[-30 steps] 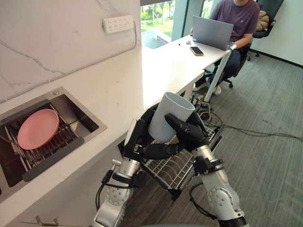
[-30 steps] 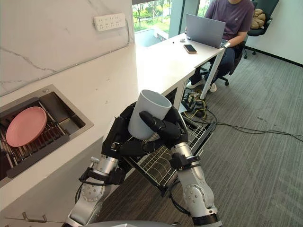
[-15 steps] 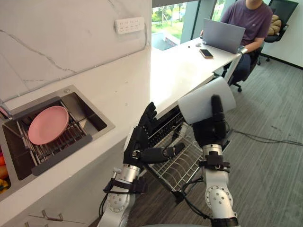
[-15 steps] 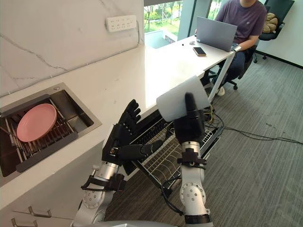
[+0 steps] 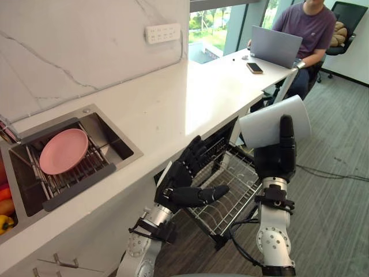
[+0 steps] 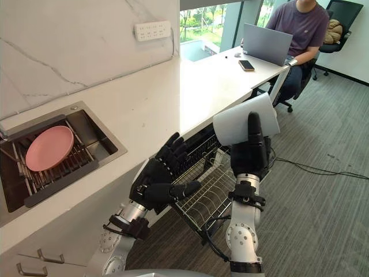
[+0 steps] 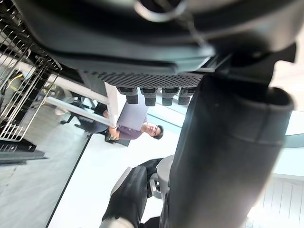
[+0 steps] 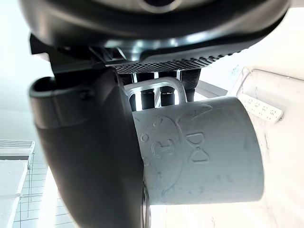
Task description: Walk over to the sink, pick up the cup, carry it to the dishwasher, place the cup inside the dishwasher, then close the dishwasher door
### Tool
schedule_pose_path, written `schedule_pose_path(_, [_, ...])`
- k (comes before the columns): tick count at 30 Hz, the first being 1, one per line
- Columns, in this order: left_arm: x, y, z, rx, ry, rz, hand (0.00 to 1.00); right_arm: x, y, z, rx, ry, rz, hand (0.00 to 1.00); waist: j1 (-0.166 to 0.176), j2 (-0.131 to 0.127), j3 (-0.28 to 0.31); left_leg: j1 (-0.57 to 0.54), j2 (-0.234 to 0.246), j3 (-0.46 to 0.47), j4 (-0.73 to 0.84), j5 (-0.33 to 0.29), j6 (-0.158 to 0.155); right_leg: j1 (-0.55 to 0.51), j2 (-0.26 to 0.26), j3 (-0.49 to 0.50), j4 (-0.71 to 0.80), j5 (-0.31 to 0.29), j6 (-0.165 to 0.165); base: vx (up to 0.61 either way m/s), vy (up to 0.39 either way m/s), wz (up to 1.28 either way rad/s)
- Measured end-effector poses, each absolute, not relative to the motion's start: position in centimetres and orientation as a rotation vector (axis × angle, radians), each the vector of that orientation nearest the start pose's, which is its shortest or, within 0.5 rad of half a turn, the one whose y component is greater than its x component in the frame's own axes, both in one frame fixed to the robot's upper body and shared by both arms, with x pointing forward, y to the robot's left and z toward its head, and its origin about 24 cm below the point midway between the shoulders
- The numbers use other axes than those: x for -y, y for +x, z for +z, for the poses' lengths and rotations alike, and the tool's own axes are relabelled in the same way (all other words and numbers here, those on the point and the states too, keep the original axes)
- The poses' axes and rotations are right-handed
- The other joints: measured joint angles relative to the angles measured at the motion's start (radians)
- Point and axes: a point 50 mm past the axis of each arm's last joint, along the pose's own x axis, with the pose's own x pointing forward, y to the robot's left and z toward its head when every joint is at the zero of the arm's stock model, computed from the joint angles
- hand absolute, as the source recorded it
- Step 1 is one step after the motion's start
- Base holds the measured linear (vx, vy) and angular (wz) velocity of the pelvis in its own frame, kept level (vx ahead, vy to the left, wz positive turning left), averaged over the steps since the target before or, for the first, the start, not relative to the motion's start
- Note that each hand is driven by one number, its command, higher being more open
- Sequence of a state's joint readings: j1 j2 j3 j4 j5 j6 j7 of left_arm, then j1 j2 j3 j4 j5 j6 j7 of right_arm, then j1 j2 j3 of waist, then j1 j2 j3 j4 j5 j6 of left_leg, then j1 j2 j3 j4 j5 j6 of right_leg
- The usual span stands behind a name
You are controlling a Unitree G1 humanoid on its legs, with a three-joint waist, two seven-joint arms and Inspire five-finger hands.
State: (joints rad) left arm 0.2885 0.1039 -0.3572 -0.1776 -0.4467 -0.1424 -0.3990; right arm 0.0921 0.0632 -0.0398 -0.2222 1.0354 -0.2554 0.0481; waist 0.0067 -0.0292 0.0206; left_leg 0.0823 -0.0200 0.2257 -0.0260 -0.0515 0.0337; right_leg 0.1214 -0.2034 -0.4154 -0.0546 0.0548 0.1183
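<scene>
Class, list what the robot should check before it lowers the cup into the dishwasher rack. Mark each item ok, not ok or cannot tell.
1. Grip on cup: ok; the fingers of the right hand curl round it.
2. Free left hand: ok; it is open and holds nothing.
3. Pulled-out rack: ok; it stands out from under the counter.
4. Turn of the cup: not ok; it lies on its side in the hand.
5. Path to the rack: not ok; the left hand shows across the rack's left edge.
6. State of the door: cannot tell; it is hidden.
</scene>
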Motion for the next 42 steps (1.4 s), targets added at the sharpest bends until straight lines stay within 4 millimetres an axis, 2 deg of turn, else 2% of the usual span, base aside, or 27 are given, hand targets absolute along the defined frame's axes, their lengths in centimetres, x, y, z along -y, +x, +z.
schedule_pose_path(4, [-7.9,16.6,1.0,-0.142,-0.437,-0.732,1.0,18.5,22.4,7.6,0.335,0.887,-0.128,0.0,-0.011,0.0,0.0,-0.001,0.0,0.002,-0.001,0.0,0.0,-0.003,0.0,0.001,0.0,0.0,0.0,0.0,0.0,0.0])
schedule_pose_path(7, [-8.7,15.7,-1.2,-0.278,-0.386,-0.73,1.0,19.0,22.0,6.0,0.187,0.724,-0.11,0.0,-0.024,0.0,0.0,-0.003,0.0,0.005,-0.001,0.0,0.0,-0.007,0.0,0.003,0.0,0.0,0.0,-0.02,-0.019,-0.02])
schedule_pose_path(10, [-10.2,15.2,-3.3,-0.392,-0.236,-0.651,1.0,19.6,21.9,4.0,0.028,0.572,-0.087,0.0,-0.023,0.0,0.0,-0.014,0.0,0.005,0.003,0.0,0.0,-0.015,0.0,0.003,-0.001,0.0,0.0,-0.01,-0.009,-0.01])
schedule_pose_path(14, [-12.8,14.1,-5.6,-0.516,-0.215,-0.461,1.0,20.4,21.6,1.7,-0.141,0.392,-0.088,0.0,-0.021,0.001,0.004,-0.031,0.0,-0.011,0.015,-0.001,-0.001,-0.019,0.0,-0.006,-0.001,0.0,0.0,-0.02,-0.021,0.12])
schedule_pose_path(15, [-13.8,13.7,-6.4,-0.554,-0.19,-0.413,1.0,20.8,21.5,1.1,-0.19,0.278,-0.091,0.0,-0.019,-0.002,0.013,-0.042,0.0,-0.024,0.025,-0.001,-0.001,-0.018,0.0,-0.02,-0.001,0.0,0.0,-0.04,-0.04,0.25])
schedule_pose_path(17, [-14.6,13.2,-7.2,-0.596,-0.161,-0.382,1.0,21.4,21.5,0.8,-0.226,0.193,-0.084,0.0,-0.008,0.0,0.025,-0.051,0.0,-0.032,0.033,0.0,0.0,-0.019,-0.001,-0.029,-0.001,0.0,0.0,-0.03,-0.027,0.19])
schedule_pose_path(21, [-15.8,10.4,-9.9,-0.764,-0.098,-0.361,1.0,22.9,23.1,-1.1,-0.35,0.027,-0.072,0.0,0.007,0.017,0.043,-0.074,-0.006,-0.054,0.035,0.013,0.002,-0.03,-0.003,-0.052,-0.002,-0.001,0.001,-0.05,-0.026,0.15])
schedule_pose_path(23, [-15.8,9.8,-10.6,-0.804,-0.114,-0.355,1.0,23.8,24.1,-1.4,-0.389,-0.068,-0.09,0.0,0.008,0.026,0.066,-0.096,-0.012,-0.077,0.034,0.029,0.003,-0.039,-0.005,-0.071,-0.003,0.0,0.002,-0.06,-0.024,0.34])
schedule_pose_path(24, [-15.8,10.1,-10.6,-0.794,-0.121,-0.353,1.0,24.2,24.3,-1.6,-0.403,-0.092,-0.1,0.0,0.008,0.029,0.075,-0.104,-0.014,-0.09,0.033,0.036,0.005,-0.04,-0.006,-0.084,-0.004,0.001,0.004,-0.08,-0.026,0.48])
schedule_pose_path(26, [-15.9,10.9,-10.8,-0.766,-0.193,-0.32,1.0,25.8,25.1,-2.3,-0.467,-0.146,-0.145,0.0,0.038,0.047,0.113,-0.121,-0.016,-0.12,0.028,0.058,0.004,-0.042,-0.005,-0.113,-0.004,0.006,0.01,-0.09,-0.016,0.4])
schedule_pose_path(28, [-15.9,11.1,-11.1,-0.76,-0.246,-0.284,1.0,26.3,25.7,-2.4,-0.493,-0.178,-0.152,0.0,0.045,0.059,0.123,-0.135,-0.019,-0.137,0.026,0.07,0.006,-0.047,-0.005,-0.132,-0.004,0.008,0.012,-0.07,0.003,0.33])
schedule_pose_path(30, [-16.2,11.7,-11.3,-0.745,-0.283,-0.259,1.0,26.9,27.0,-1.8,-0.498,-0.221,-0.159,0.0,0.053,0.073,0.16,-0.151,-0.02,-0.154,0.026,0.083,0.005,-0.056,-0.005,-0.147,-0.004,0.014,0.009,-0.09,0.017,0.29])
schedule_pose_path(31, [-16.4,12.4,-11.3,-0.727,-0.293,-0.249,1.0,27.3,28.4,-0.9,-0.492,-0.251,-0.161,0.0,0.055,0.082,0.194,-0.167,-0.02,-0.161,0.027,0.095,0.005,-0.069,-0.004,-0.154,-0.005,0.022,0.006,-0.14,0.046,0.19])
schedule_pose_path(32, [-16.7,13.2,-11.2,-0.703,-0.286,-0.24,1.0,27.9,29.9,0.5,-0.472,-0.282,-0.171,0.0,0.059,0.091,0.229,-0.193,-0.02,-0.169,0.027,0.108,0.008,-0.088,-0.004,-0.161,-0.005,0.032,0.001,-0.14,0.052,0.19])
schedule_pose_path(34, [-17.0,14.3,-11.0,-0.676,-0.228,-0.219,1.0,28.9,31.6,2.7,-0.431,-0.315,-0.194,0.0,0.068,0.101,0.28,-0.231,-0.022,-0.182,0.028,0.129,0.013,-0.119,-0.003,-0.171,-0.003,0.046,-0.004,-0.12,0.058,0.2])
schedule_pose_path(35, [-17.5,14.7,-10.9,-0.662,-0.199,-0.177,1.0,29.0,32.6,4.1,-0.4,-0.339,-0.2,0.0,0.075,0.099,0.317,-0.245,-0.021,-0.185,0.031,0.134,0.013,-0.129,-0.003,-0.174,-0.003,0.051,-0.007,-0.09,0.051,0.15])
schedule_pose_path(38, [-19.1,14.8,-11.4,-0.696,-0.22,-0.071,1.0,29.4,34.1,6.3,-0.366,-0.414,-0.2,0.0,0.103,0.099,0.363,-0.273,-0.023,-0.195,0.031,0.142,0.019,-0.153,-0.005,-0.185,0.004,0.055,-0.009,-0.04,0.033,0.1])
schedule_pose_path(42, [-20.1,14.3,-11.8,-0.721,-0.226,-0.024,1.0,29.1,35.9,8.9,-0.33,-0.461,-0.184,0.0,0.135,0.101,0.4,-0.303,-0.026,-0.207,0.033,0.15,0.021,-0.177,-0.007,-0.196,0.008,0.055,-0.01,0.02,0.013,0.12])
